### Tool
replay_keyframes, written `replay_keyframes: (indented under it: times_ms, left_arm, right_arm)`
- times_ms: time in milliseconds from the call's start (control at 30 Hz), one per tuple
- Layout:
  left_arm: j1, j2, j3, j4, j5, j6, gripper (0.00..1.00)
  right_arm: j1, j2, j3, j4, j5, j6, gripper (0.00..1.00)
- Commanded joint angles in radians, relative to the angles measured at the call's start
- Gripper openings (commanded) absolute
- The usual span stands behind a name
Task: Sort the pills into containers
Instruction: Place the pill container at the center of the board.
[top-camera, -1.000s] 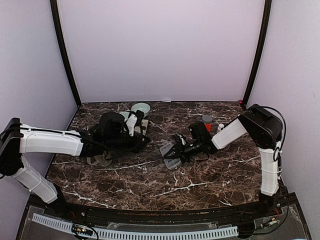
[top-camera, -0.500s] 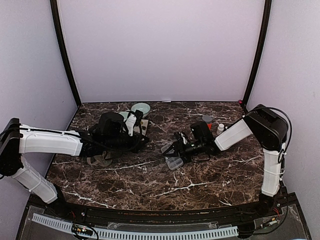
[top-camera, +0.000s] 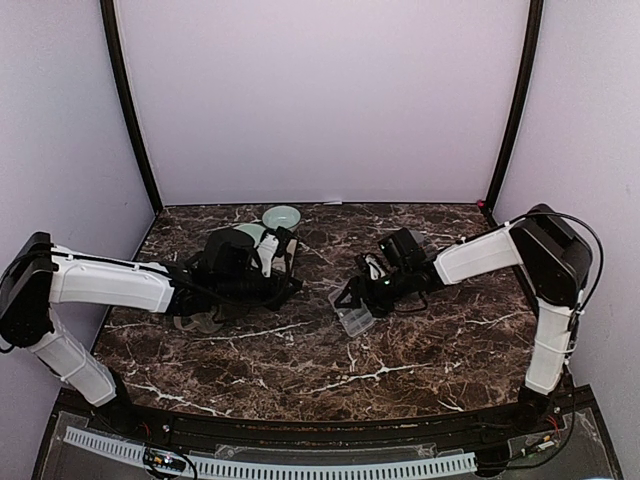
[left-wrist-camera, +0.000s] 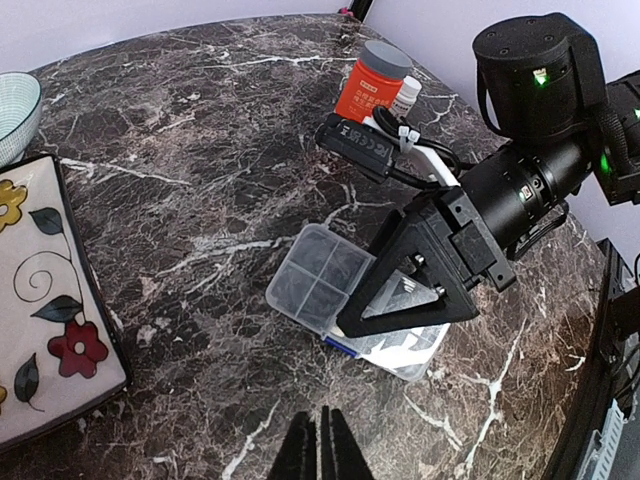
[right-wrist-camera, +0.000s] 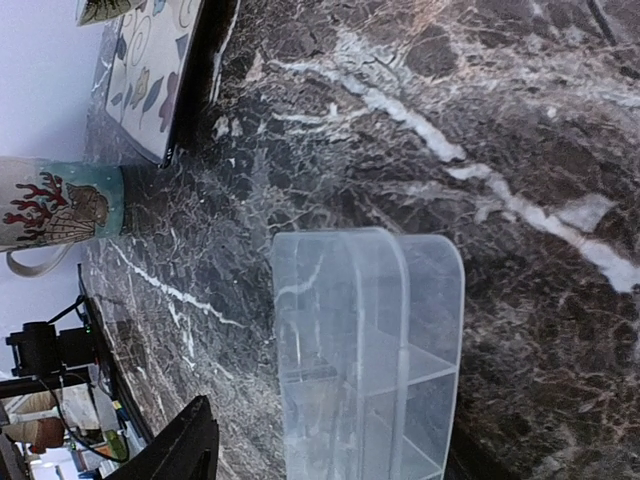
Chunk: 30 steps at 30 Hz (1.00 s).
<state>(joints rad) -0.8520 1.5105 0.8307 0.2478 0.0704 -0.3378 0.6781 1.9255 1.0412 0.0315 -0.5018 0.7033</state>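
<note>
The clear organiser box (left-wrist-camera: 318, 278) with its grid of containers lies on the dark marble near the middle of the table (top-camera: 352, 312). My right gripper (left-wrist-camera: 405, 300) is low over its near end, open, with the box (right-wrist-camera: 370, 340) between the spread jaws. One black finger (right-wrist-camera: 180, 450) stands well off the box's side. My left gripper (left-wrist-camera: 322, 455) is shut and empty, pointing at the box from a hand's width away. I can make out no pills in any view.
An orange bottle (left-wrist-camera: 370, 85) and a small white bottle (left-wrist-camera: 405, 95) stand behind the right arm. A flowered tray (left-wrist-camera: 40, 300), a pale green bowl (top-camera: 282, 215) and a shell-patterned mug (right-wrist-camera: 60, 205) sit on the left, by the left arm.
The right gripper has opened wide around the box, and its forearm has swung toward the back. The box has shifted slightly right. The left arm has barely moved.
</note>
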Motion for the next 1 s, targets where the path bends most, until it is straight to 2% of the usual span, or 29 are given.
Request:
replay_keyframes:
  times_ms: [0,467,633,700,900,967]
  left_arm:
    - [-0.007,0.017,0.031,0.034,0.02,0.001,0.07]
    - [-0.007,0.082,0.047,0.077,0.058,0.009,0.07]
    - [-0.007,0.117,0.047,0.086,0.072,0.013,0.07]
    - [-0.007,0.141,0.05,0.088,0.072,0.013,0.07]
    - [-0.009,0.218,0.069,0.086,0.067,0.007,0.02]
    - [-0.009,0.247,0.084,0.081,0.071,0.006,0.01]
  right_arm:
    - [-0.012,0.011,-0.002,-0.256,0.192,-0.082,0.64]
    - [-0.012,-0.072,-0.001,-0.381,0.331,-0.138,0.65]
    - [-0.012,-0.11,0.003,-0.416,0.414,-0.151,0.62]
    - [-0.012,-0.121,0.0,-0.427,0.453,-0.158,0.56]
    - [-0.009,-0.116,0.004,-0.447,0.5,-0.175,0.2]
    - [-0.006,-0.111,0.006,-0.453,0.501,-0.181,0.15]
